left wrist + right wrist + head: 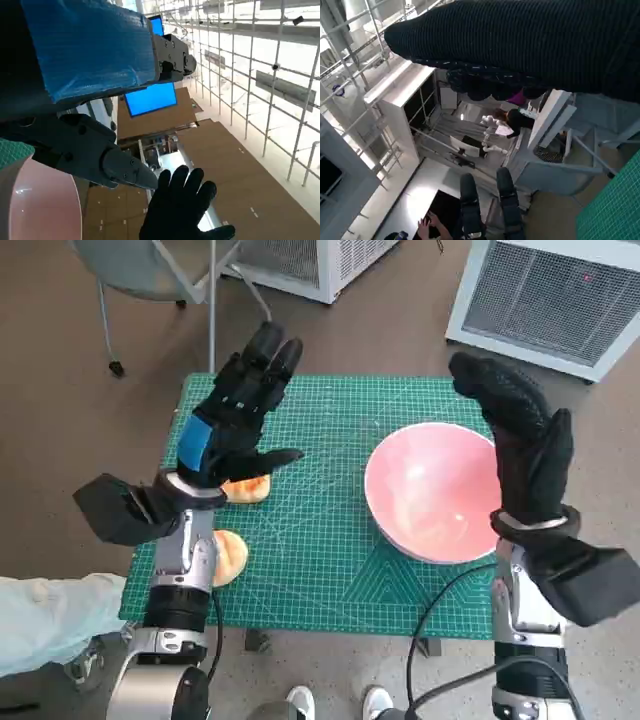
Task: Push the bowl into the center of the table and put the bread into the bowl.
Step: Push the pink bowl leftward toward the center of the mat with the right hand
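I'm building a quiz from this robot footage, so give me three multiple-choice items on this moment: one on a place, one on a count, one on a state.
1. Where on the green mat does the pink bowl sit?
A. Toward the robot's right side
B. At the left edge
C. Off the mat, on the floor

2. How many pieces of bread show on the mat?
A. None
B. Two
C. Four

3. What is in the bowl?
A. A piece of bread
B. A spoon
C. Nothing

Key: 1 A, the head view shows the bowl beside the right hand. 2 B, one bread piece lies partly under the left hand, another beside the left forearm. 3 C, the bowl's inside shows bare pink.
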